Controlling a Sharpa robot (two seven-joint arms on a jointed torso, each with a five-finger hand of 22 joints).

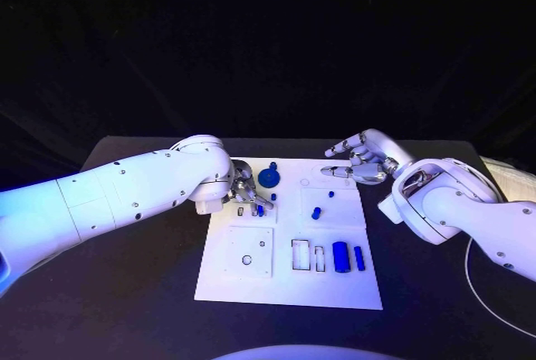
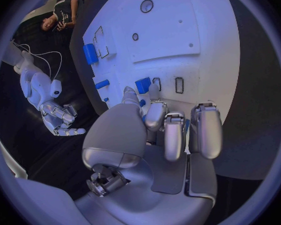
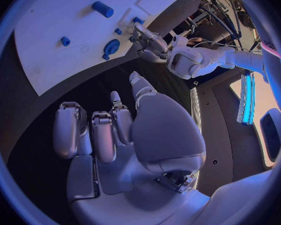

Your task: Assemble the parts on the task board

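A: Starting at our left hand [image 1: 247, 191]: it sits low over the task board's [image 1: 335, 286] upper-left quarter, fingers curled down around a small blue part [image 2: 143, 84] at a narrow slot. We think it is pinched between thumb and a finger, but the fingers hide the contact, so we cannot tell for sure.

B: Agreed. And our right hand [image 1: 359, 160] hangs off the board's far right corner, fingers apart and half bent, holding nothing.

A: Then the relation that counts: the part lies right at the left fingertips, with the slot just beyond them in the wrist view. Its long axis seems to run along the slot, toward the board's near edge.

B: So the left hand is much the nearer. The right is well apart, across the round blue knob [image 1: 269, 176].

A: Room for moving? The knob stands just beside the left hand on the far side. Two small blue pegs [image 1: 316, 214] lie toward the middle, and the larger blue blocks [image 1: 341, 257] stand near the front edge.

B: Open board lies toward the front-left, so we judge that the freest way to lift away.
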